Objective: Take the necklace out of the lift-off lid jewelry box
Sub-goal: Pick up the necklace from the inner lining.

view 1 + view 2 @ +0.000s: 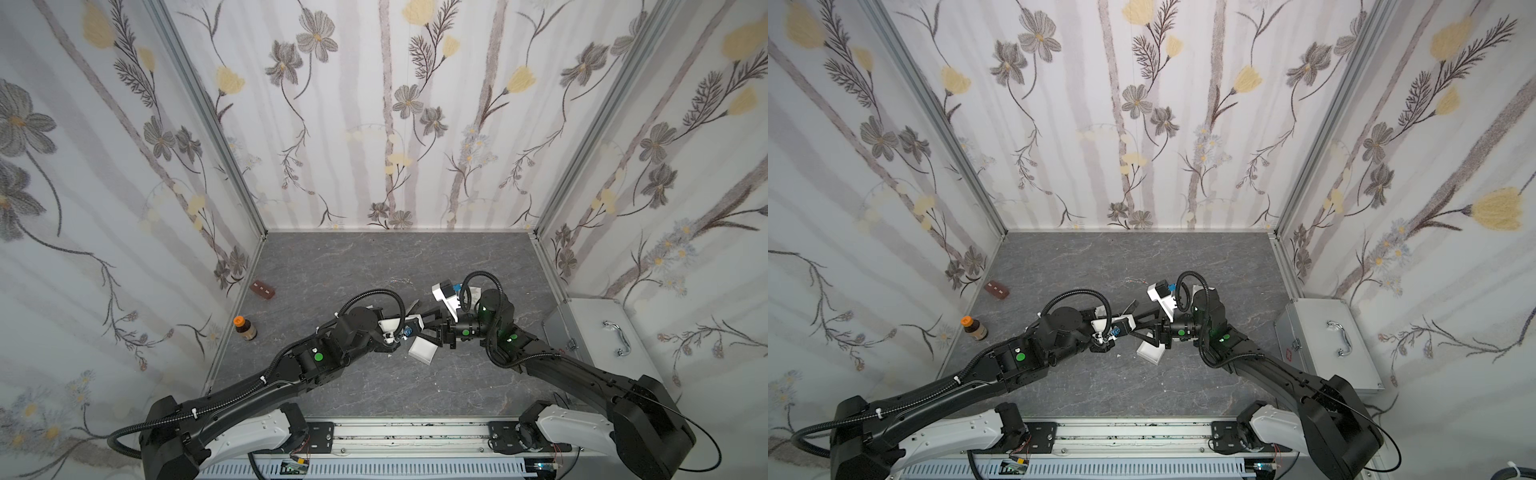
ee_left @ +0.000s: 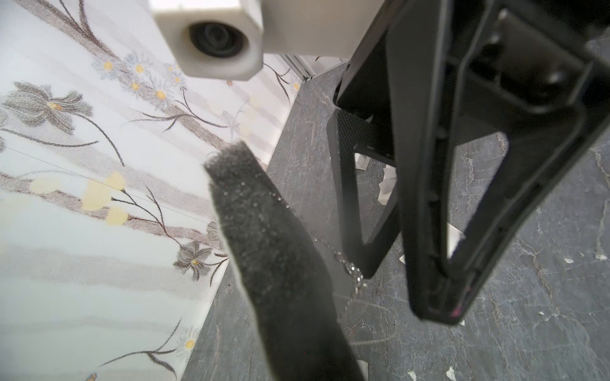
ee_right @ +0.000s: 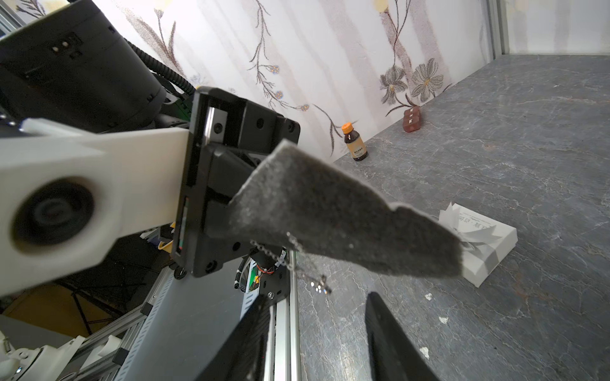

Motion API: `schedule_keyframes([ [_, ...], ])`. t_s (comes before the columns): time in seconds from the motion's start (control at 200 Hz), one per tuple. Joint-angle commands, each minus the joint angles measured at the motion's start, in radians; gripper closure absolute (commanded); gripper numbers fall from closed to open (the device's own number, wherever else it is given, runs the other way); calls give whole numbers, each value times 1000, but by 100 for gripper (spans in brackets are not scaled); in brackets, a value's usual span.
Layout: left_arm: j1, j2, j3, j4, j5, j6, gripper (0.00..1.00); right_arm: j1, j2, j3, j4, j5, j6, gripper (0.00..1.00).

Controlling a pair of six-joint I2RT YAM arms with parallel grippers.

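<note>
A small brown glass bottle with an orange cap (image 1: 244,328) stands upright on the grey marble-patterned tabletop (image 1: 374,257), close to the left wall of pale floral wallpaper (image 1: 104,187). A reddish-brown rectangular block with small white squares on top (image 1: 262,289) lies farther back along that same wall, apart from the bottle. Against the opposite wall sits a silver metal case (image 1: 582,328) lying flat, its chrome handle (image 1: 619,338) facing up.
</note>
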Motion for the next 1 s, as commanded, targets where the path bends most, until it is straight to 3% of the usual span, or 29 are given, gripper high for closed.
schedule_keyframes([
  [0.0,-3,-1,16,-10,6,19,100,1,-9,2,82,-45,2,54],
  [0.495,-10,0,19,-8,20,13,100,14,6,18,104,-61,-14,58],
  [0.824,-11,-4,10,9,19,12,100,19,12,14,105,-65,-19,78],
  [0.994,-11,-9,-2,23,22,11,100,19,2,4,107,-60,-19,83],
])
